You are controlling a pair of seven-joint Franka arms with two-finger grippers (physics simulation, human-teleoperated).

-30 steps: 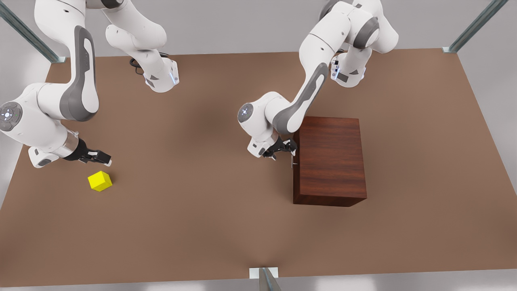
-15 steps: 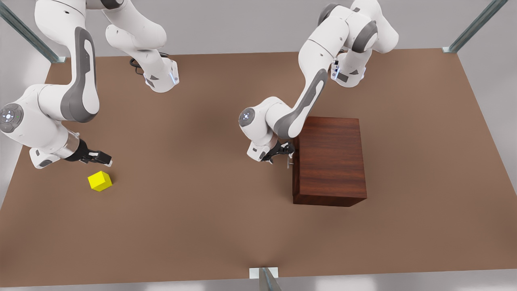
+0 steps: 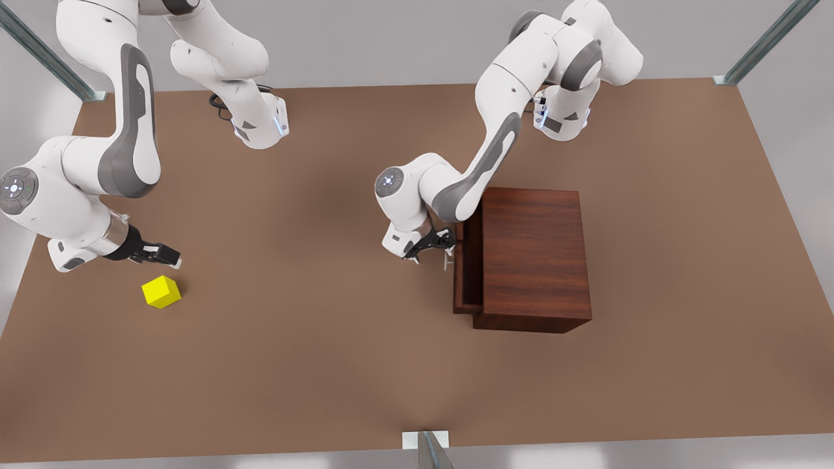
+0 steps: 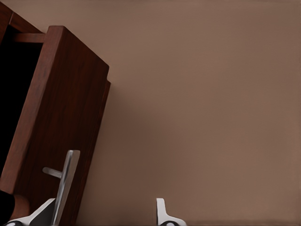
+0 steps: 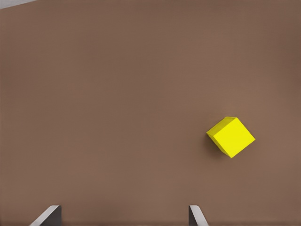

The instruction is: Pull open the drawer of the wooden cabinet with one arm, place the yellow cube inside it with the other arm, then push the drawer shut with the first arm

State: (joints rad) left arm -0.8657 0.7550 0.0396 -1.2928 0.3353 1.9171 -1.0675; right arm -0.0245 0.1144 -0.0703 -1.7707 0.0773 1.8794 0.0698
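Left gripper [image 3: 435,246] is my working hand, sitting at the front of the wooden cabinet [image 3: 534,254]. In its wrist view the fingers [image 4: 47,213] are spread wide rather than pinched. The silver handle [image 4: 66,181] runs just inside one finger, close against it, with the other finger well apart. So I read this as a hooked pull, not a clamp. The drawer [image 3: 468,267] stands part-way out of the cabinet toward this hand, with a dark strip of interior showing behind its front panel.

By my judgement we are in the opening step, not finished. The gap looks narrow for dropping anything in from above, so the next move calls for a straight pull along the drawer's slide. The handle should stay seated against that one finger, since with nothing clamped it could slip off.

Right gripper [image 3: 166,255] waits above the brown table [image 3: 313,339], fingers open and empty. The yellow cube [image 3: 161,291] rests on the table near it, just ahead of its fingertips and off to one side, not between them. This hand must centre over the cube and descend before closing.
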